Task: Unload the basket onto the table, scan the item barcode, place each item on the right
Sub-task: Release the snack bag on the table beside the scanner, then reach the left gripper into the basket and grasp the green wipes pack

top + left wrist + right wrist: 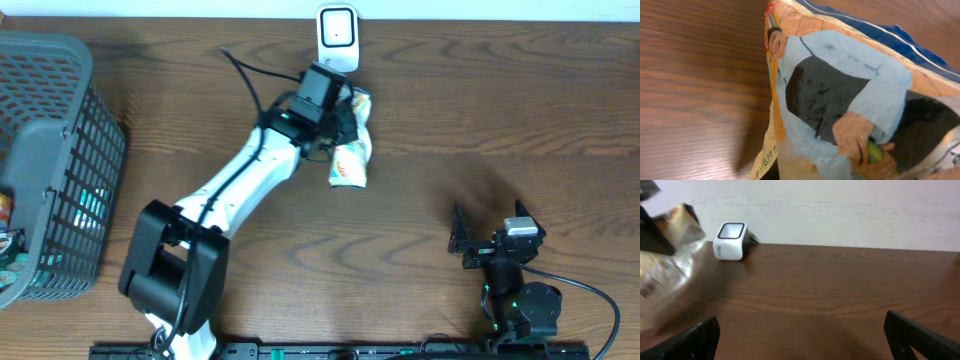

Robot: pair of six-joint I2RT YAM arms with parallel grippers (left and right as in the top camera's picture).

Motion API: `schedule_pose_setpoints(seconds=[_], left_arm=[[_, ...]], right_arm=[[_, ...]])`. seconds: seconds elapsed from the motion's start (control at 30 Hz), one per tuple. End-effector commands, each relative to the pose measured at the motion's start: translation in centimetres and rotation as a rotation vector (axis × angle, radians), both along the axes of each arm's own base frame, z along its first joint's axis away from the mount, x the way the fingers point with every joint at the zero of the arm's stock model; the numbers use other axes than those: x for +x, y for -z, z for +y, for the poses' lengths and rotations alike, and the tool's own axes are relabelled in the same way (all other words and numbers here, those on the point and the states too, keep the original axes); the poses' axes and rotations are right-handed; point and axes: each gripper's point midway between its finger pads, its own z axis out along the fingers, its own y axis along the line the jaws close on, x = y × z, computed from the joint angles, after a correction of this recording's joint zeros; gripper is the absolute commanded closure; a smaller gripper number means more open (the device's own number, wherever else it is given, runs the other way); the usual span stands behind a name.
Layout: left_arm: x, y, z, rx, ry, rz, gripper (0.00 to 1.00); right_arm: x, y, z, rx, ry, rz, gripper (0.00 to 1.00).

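Table (pixel 500 120) far edge: left gripper (pixel 345 108) clamps snack bag (pixel 350 165) beside scanner (pixel 337 33) (right gripper (pixel 487 235) agape, empty).

Dark wood-grain table (pixel 500 120) w/ pale wall (pixel 840 205) behind (soft, even light).

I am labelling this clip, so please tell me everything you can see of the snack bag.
The snack bag is a crinkled, glossy plastic packet, printed with a cartoon person in a light blue shirt. The left arm's fingers grip one end, holding it close in front of the white scanner.
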Motion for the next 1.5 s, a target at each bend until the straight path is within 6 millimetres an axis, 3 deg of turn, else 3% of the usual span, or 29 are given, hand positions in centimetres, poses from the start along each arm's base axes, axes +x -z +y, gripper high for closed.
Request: schedule_pose_setpoints(seconds=[0.0,0.07,0.17,0.37,0.47,0.6,0.8,0.9,0.97,1.1,1.2,1.27,1.43,1.47], left_arm=[[-0.1,-1.8,-2.3,-0.024,0.035,-0.071,0.88],[-0.1,-2.6,-3.7,-0.05,0.057,-0.11,0.84],[0.0,-3.3,-4.8,-0.072,0.077,-0.149,0.6],[0.1,-3.9,-4.3,-0.03,0.129,-0.199,0.53],[0.4,-5.8,-3.4,-0.039,0.118,-0.233,0.53],[0.6,-9.7,-1.2,-0.016,0.139,-0.334,0.53],[-0.3,-13.6,3.7,0.039,0.111,-0.386,0.54],[-0.6,-13.8,6.4,0.088,0.062,-0.362,0.55],[-0.7,-13.6,8.5,0.143,0.037,-0.349,0.65],[-1.0,-14.3,14.1,0.248,-0.056,-0.338,0.66],[-1.2,-17.0,17.9,0.246,-0.148,-0.386,0.65],[-1.7,-19.3,20.9,0.244,-0.226,-0.436,0.51],[-4.3,-25.2,29.0,0.372,-0.355,-0.611,0.45],[-5.0,-26.2,30.6,0.403,-0.384,-0.637,0.4]], right_arm=[[0.0,0.1,-0.1,-0.001,0.006,0.0,0.01],[0.0,0.1,-0.1,-0.001,0.006,0.0,0.01],[0.0,0.1,-0.1,-0.001,0.006,0.0,0.01],[0.0,0.1,-0.1,-0.001,0.006,0.0,0.01],[0.0,0.1,-0.1,-0.001,0.006,0.0,0.01],[0.0,0.1,-0.1,-0.001,0.006,0.0,0.01],[0.0,0.1,-0.1,-0.001,0.006,0.0,0.01],[0.0,0.1,-0.1,-0.001,0.006,0.0,0.01],[0.0,0.1,-0.1,-0.001,0.006,0.0,0.01],[0.0,0.1,-0.1,-0.001,0.006,0.0,0.01],[0.0,0.1,-0.1,-0.001,0.006,0.0,0.01],[0.0,0.1,-0.1,-0.001,0.006,0.0,0.01],[0.0,0.1,-0.1,-0.001,0.006,0.0,0.01],[0.0,0.1,-0.1,-0.001,0.006,0.0,0.01]])
